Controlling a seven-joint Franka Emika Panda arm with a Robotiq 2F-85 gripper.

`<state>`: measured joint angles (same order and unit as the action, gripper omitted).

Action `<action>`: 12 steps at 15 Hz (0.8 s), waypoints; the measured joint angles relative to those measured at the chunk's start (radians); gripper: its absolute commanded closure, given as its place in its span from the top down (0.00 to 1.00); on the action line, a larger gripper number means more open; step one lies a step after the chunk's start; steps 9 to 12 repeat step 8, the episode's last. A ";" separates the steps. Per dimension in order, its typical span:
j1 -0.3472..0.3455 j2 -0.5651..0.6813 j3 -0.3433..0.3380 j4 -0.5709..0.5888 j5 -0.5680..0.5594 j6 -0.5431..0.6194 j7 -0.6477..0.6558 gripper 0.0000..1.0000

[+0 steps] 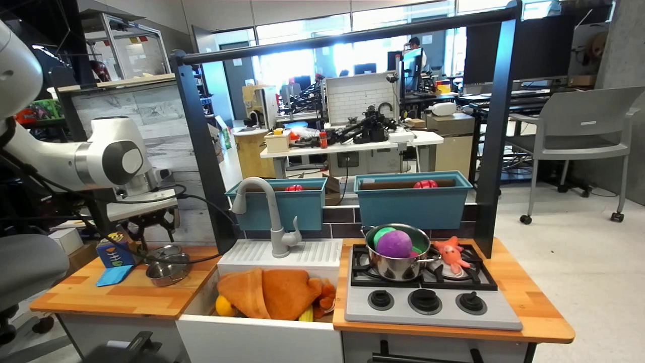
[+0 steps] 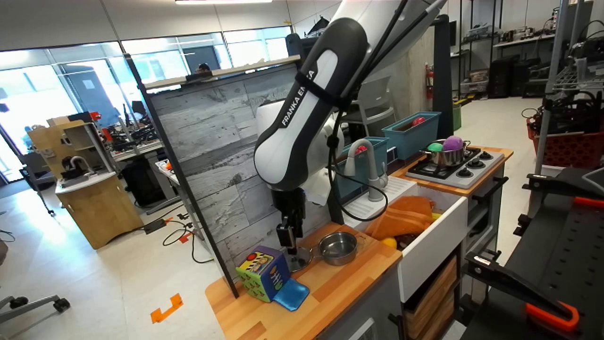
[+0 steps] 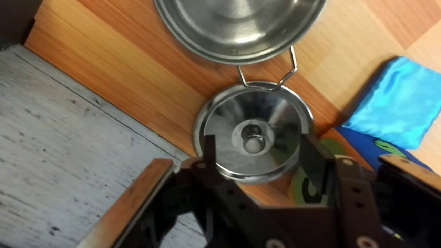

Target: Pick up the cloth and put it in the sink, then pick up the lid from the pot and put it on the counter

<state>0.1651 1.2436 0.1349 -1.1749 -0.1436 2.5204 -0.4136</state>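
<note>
My gripper (image 3: 257, 137) is open and empty, its fingers on either side of the knob of the steel lid (image 3: 234, 113) in the wrist view. The lid lies knob up on the wooden counter (image 2: 330, 295), beside a lidless steel pot (image 2: 338, 248). The pot's handle overlaps the lid's rim in the wrist view. In an exterior view my gripper (image 2: 289, 238) points down just above the lid (image 2: 302, 260); whether it touches is unclear. The orange cloth (image 1: 287, 292) lies in the white sink (image 1: 257, 333), draped over toys; it also shows in an exterior view (image 2: 401, 215).
A toy cube (image 2: 264, 276) with a blue flap (image 2: 291, 293) stands close beside the lid. A grey wood-look wall (image 3: 69, 155) borders the counter. A steel pot (image 1: 398, 267) with toy balls and a starfish toy (image 1: 452, 254) stand on the stove. A faucet (image 1: 274, 222) rises behind the sink.
</note>
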 measured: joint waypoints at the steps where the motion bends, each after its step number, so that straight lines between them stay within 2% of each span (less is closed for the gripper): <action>1: 0.000 0.000 0.000 0.000 -0.003 0.000 0.000 1.00; 12: 0.000 0.000 -0.006 -0.004 -0.030 0.008 0.002 1.00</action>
